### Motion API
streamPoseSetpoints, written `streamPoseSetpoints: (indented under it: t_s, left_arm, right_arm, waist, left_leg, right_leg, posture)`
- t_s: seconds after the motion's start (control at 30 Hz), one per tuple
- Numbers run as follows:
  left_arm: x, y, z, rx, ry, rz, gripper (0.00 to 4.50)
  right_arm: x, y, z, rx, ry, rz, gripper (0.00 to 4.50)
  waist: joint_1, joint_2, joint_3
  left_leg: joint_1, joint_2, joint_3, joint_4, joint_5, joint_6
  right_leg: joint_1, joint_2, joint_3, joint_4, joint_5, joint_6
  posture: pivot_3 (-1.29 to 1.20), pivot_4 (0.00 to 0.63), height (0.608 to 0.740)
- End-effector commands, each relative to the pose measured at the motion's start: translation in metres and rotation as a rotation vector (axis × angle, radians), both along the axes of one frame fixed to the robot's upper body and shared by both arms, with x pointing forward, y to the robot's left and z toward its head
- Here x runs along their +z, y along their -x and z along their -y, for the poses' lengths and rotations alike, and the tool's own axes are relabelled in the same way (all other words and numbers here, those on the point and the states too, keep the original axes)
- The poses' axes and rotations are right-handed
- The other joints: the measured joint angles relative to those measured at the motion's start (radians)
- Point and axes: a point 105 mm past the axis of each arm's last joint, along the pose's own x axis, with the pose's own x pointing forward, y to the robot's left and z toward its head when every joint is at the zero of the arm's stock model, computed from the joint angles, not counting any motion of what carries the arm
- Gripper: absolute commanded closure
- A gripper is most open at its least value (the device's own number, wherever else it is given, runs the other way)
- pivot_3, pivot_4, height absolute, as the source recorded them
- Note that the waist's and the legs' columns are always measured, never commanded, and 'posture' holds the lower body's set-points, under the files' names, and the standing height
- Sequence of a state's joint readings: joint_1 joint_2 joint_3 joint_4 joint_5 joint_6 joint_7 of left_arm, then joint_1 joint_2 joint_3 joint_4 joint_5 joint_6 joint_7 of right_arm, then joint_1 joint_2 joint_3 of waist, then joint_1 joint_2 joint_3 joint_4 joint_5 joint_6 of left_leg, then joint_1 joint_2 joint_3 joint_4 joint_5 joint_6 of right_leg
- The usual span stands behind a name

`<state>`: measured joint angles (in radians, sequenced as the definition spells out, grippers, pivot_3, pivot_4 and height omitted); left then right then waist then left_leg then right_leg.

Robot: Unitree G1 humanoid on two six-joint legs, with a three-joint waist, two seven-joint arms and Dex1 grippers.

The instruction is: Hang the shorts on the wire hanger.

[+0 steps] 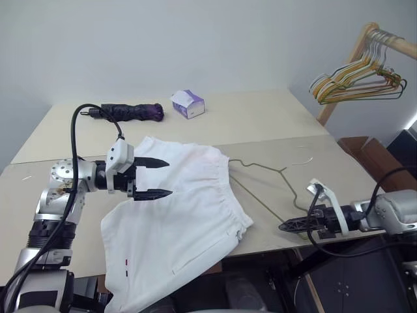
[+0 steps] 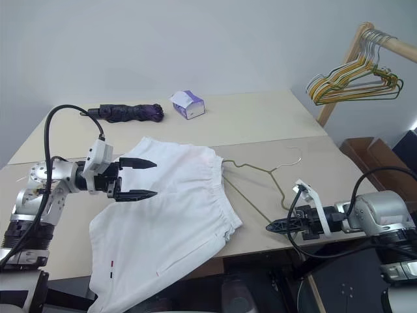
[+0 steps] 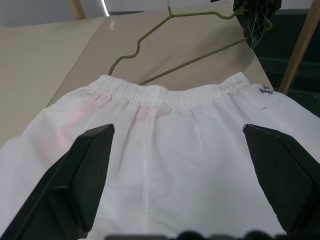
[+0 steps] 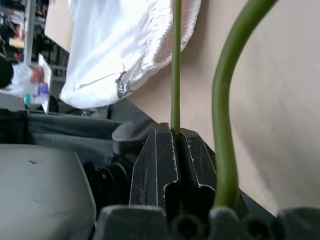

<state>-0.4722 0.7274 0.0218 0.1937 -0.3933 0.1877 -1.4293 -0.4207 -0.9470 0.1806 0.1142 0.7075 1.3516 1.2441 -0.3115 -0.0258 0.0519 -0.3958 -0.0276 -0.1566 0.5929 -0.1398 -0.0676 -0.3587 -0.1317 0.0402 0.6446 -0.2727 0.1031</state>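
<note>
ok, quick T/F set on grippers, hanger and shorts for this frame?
1. The right gripper is shut on the wire hanger. True.
2. The left gripper grips the shorts. False: its jaws stand open above them.
3. The shorts already hang on the wire hanger. False: they lie on the table, one end over its front edge.
4. A folded umbrella lies at the table's far side. True.

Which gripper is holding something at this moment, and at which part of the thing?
The right gripper is shut on the wire hanger, pinching the thin wire at its near corner. The left gripper is open above the shorts, holding nothing.
</note>
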Motion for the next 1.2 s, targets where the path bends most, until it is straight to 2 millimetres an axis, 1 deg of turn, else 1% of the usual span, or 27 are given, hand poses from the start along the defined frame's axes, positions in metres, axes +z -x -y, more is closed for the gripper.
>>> streamPoseSetpoints:
  t_s: [0.03,0.13,0.2,0.33,0.43,0.53,0.6,0.7,0.8,0.93,1.07,1.13,1.2]
  left_arm:
    - [0.014,-0.002,-0.001,-0.007,-0.004,0.054,0.03]
    - [0.014,-0.002,-0.001,-0.009,-0.007,0.057,0.03]
    - [0.013,-0.002,-0.001,-0.009,-0.008,0.058,0.03]
    - [0.012,-0.002,-0.002,-0.003,-0.011,0.064,0.03]
    - [0.011,-0.002,-0.002,0.0,-0.011,0.065,0.03]
    - [0.011,-0.002,-0.002,-0.001,-0.012,0.067,0.03]
    - [0.011,-0.003,-0.002,-0.003,-0.012,0.069,0.03]
    - [0.011,-0.003,-0.001,-0.006,-0.013,0.073,0.03]
    - [0.012,-0.003,-0.001,-0.007,-0.013,0.074,0.03]
    - [0.011,-0.003,-0.002,-0.006,-0.016,0.075,0.03]
    - [0.01,-0.002,-0.003,-0.004,-0.019,0.075,0.03]
    - [0.01,-0.002,-0.003,-0.004,-0.023,0.076,0.03]
    - [0.009,-0.002,-0.003,-0.008,-0.027,0.079,0.03]
  right_arm:
    - [0.003,-0.011,-0.006,0.035,0.001,0.044,4.5]
    - [-0.005,-0.02,-0.009,0.052,0.048,0.054,4.5]
    - [-0.004,-0.024,-0.011,0.058,0.038,0.065,4.5]
    - [0.003,-0.027,-0.014,0.108,0.021,0.088,4.5]
    - [-0.001,-0.03,-0.013,0.123,0.048,0.086,4.5]
    - [-0.006,-0.034,-0.018,0.154,0.065,0.087,4.5]
    - [-0.008,-0.04,-0.022,0.156,0.071,0.087,4.5]
    - [-0.012,-0.057,-0.022,0.097,0.099,0.098,4.5]
    - [-0.008,-0.066,-0.023,0.082,0.084,0.118,4.5]
    - [-0.004,-0.07,-0.027,0.088,0.065,0.136,4.5]
    - [0.005,-0.071,-0.021,0.068,0.079,0.186,4.5]
    - [0.014,-0.074,-0.014,0.049,0.106,0.252,4.5]
    - [0.022,-0.077,-0.01,0.052,0.186,0.368,4.5]
  waist:
    - [-0.001,0.0,0.0]
    - [-0.002,0.0,0.0]
    - [-0.001,0.0,0.0]
    - [0.002,0.0,0.0]
    - [0.001,0.001,0.0]
    - [0.001,0.001,0.0]
    - [-0.003,0.001,0.0]
    - [-0.006,0.001,0.0]
    - [-0.003,0.001,0.0]
    - [0.0,0.001,0.0]
    - [-0.001,0.002,0.0]
    - [-0.001,0.002,0.0]
    - [0.001,0.002,0.0]
  left_leg:
    - [0.0,0.0,0.0,0.0,0.0,0.0]
    - [0.0,0.0,0.0,0.0,0.0,0.0]
    - [-0.001,0.0,0.0,0.0,0.002,0.003]
    - [-0.002,0.0,-0.001,0.0,0.003,0.005]
    - [-0.002,0.0,-0.001,0.0,0.003,0.005]
    - [-0.002,0.0,-0.001,0.0,0.003,0.005]
    - [-0.002,0.0,-0.001,0.0,0.003,0.005]
    - [-0.002,0.0,-0.001,0.0,0.003,0.005]
    - [-0.002,-0.001,-0.002,0.0,0.004,0.005]
    - [-0.002,-0.001,-0.003,0.0,0.004,0.005]
    - [-0.002,-0.001,-0.003,0.0,0.004,0.005]
    - [-0.002,-0.001,-0.003,0.0,0.004,0.005]
    - [-0.002,-0.001,-0.003,0.0,0.004,0.005]
  right_leg:
    - [0.0,0.0,0.0,0.0,0.0,0.0]
    - [0.0,0.0,0.0,0.0,0.0,0.0]
    - [-0.001,0.0,0.0,0.0,0.0,0.0]
    - [-0.002,0.0,0.0,0.0,0.0,0.0]
    - [-0.002,0.0,0.0,0.001,0.0,0.0]
    - [-0.002,0.0,-0.001,0.001,0.0,0.0]
    - [-0.002,0.0,-0.001,0.001,0.0,0.0]
    - [-0.002,0.0,0.0,0.002,0.0,0.0]
    - [-0.002,0.0,-0.001,0.002,0.0,0.0]
    - [-0.002,0.0,-0.001,0.002,0.0,0.0]
    - [-0.002,0.0,-0.001,0.002,0.0,0.0]
    - [-0.002,0.0,-0.001,0.002,0.0,0.0]
    - [-0.003,0.0,-0.001,0.002,0.0,0.0]
  posture:
    - [-0.24,0.0,0.74]
    - [-0.23,0.0,0.74]
    - [-0.23,0.0,0.74]
    - [-0.22,0.0,0.74]
    - [-0.22,0.0,0.74]
    - [-0.22,0.0,0.74]
    - [-0.22,0.0,0.74]
    - [-0.22,0.0,0.74]
    - [-0.21,0.0,0.74]
    - [-0.21,0.0,0.74]
    - [-0.21,0.0,0.74]
    - [-0.22,0.0,0.74]
    - [-0.23,0.0,0.74]
